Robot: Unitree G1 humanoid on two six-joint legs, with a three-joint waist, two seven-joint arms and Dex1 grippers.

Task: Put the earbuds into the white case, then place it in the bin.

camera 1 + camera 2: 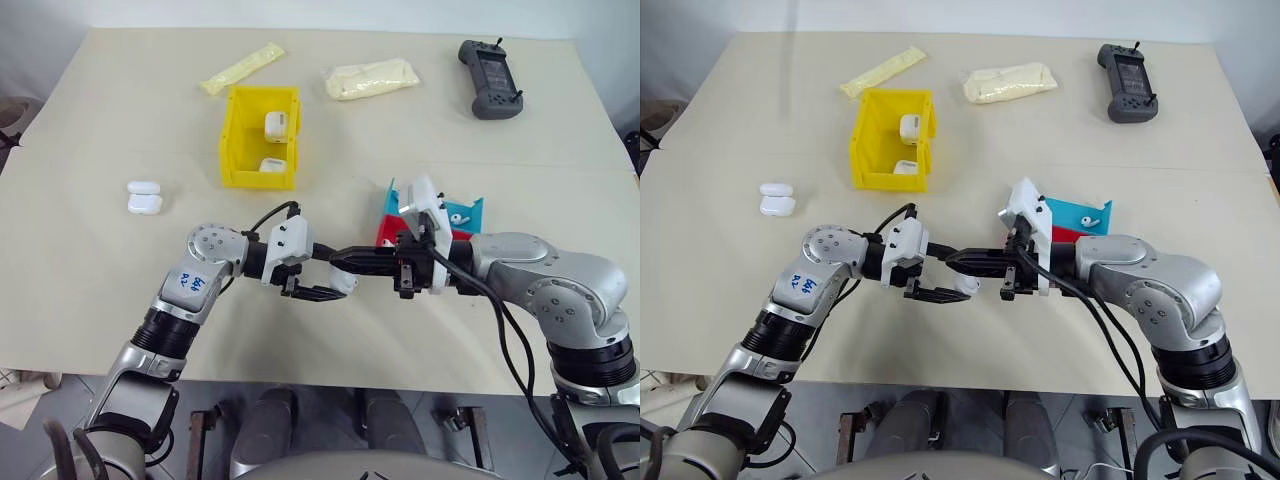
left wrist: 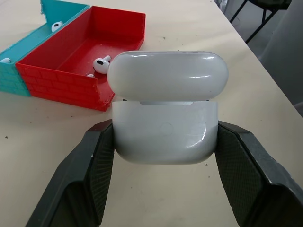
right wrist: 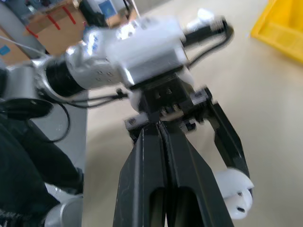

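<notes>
Two grippers meet above the table's near edge, loading a case.
The left gripper point(image 1: 318, 290) clamps the glossy white case point(image 2: 164, 113), lid up for loading; the right gripper point(image 1: 345, 259) is closed, any earbud unseen; the yellow plastic bin point(image 1: 236, 140) waits farther back.

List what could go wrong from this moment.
1. The white case sits between the left gripper's fingers with its lid wide open; the shut right gripper closing in could knock it loose.
2. An earbud remains in the red tray, so the case may reach the yellow bin incomplete.
</notes>
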